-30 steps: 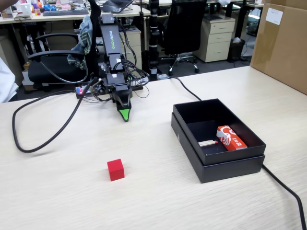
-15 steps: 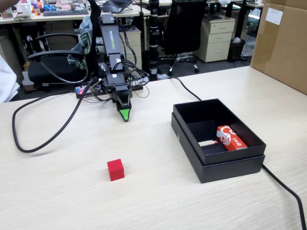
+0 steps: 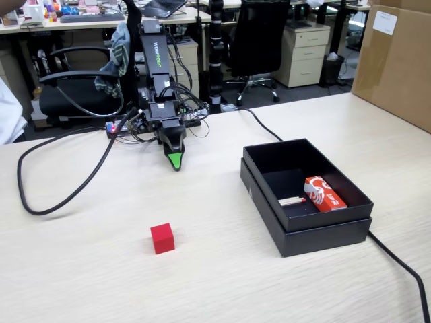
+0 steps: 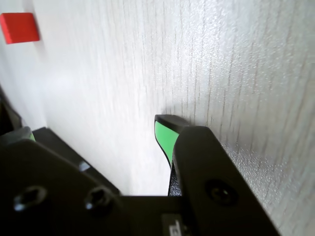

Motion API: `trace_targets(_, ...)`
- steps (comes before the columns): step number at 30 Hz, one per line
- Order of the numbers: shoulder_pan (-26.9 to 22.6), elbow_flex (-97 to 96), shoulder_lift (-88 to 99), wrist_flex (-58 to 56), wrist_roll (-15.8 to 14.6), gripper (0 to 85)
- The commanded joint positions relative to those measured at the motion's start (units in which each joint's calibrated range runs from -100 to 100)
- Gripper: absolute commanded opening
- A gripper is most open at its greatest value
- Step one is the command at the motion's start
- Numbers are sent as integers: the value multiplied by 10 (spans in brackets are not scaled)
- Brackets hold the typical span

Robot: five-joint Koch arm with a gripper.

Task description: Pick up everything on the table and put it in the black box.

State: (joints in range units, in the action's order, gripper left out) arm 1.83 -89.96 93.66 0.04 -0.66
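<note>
While the gripper (image 3: 176, 163) rests tip-down on the bench (image 3: 101, 269), finger gap unclear, a red cube (image 3: 162, 238) sits at six o'clock from it, black box (image 3: 323, 235) at three.

The cube (image 3: 162, 238) is plain red all over, and it shows as a red patch at eleven o'clock in the wrist view (image 4: 19, 27). The counter (image 3: 202, 282) is pale beige with thin wood lines. The box (image 3: 323, 235) is dull black. Inside it, at three o'clock, lies an orange-red packet (image 3: 324, 193) with white print. The tool (image 3: 176, 161) is black with a bright green tip. The cable (image 3: 60, 195) is black.
</note>
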Motion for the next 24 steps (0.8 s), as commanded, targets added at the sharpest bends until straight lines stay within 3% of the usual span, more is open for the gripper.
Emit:
trace_targets(1, 1, 55, -1, -70, 1, 479)
trace_targets(10, 1, 229, -18, -260, -1, 475)
trace_targets(15, 8, 313, -64, -311, 2, 475)
trace_targets(24, 24, 547, -265, -413, 14, 475)
